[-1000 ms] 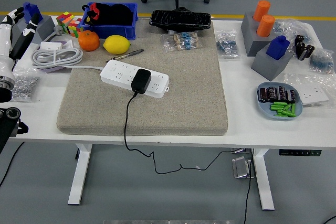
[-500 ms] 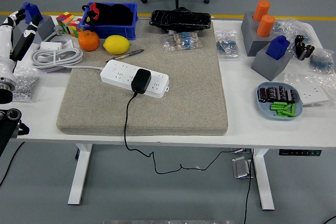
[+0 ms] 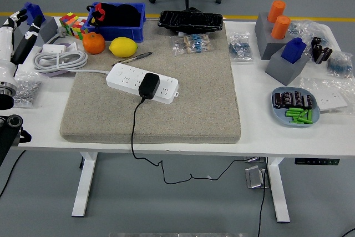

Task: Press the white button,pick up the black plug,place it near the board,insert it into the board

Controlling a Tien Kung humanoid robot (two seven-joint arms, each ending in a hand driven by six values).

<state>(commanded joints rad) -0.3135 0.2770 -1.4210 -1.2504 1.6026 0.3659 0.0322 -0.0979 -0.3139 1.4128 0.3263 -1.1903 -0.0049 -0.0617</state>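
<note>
A white power strip (image 3: pixel 142 82) lies aslant on the grey mat (image 3: pixel 183 109). The black plug (image 3: pixel 148 86) sits in one of its sockets, its cable running off the table's front edge. A small white button shows near the strip's right end (image 3: pixel 173 84). My left hand (image 3: pixel 16 34) is at the far left edge, over the table's left end and well away from the strip; its white and black fingers are loosely extended and hold nothing. The right arm is out of view.
On the back part of the mat are an orange (image 3: pixel 94 43), a lemon (image 3: pixel 123 46), a pen (image 3: pixel 136 57), a blue bin (image 3: pixel 116 22) and a black tray (image 3: pixel 190 21). A coiled white cable (image 3: pixel 60 59) lies at left. Grey blocks (image 3: pixel 285 62) and a blue dish (image 3: pixel 295 106) stand at right.
The left hand held still. Nothing on the table moved.
</note>
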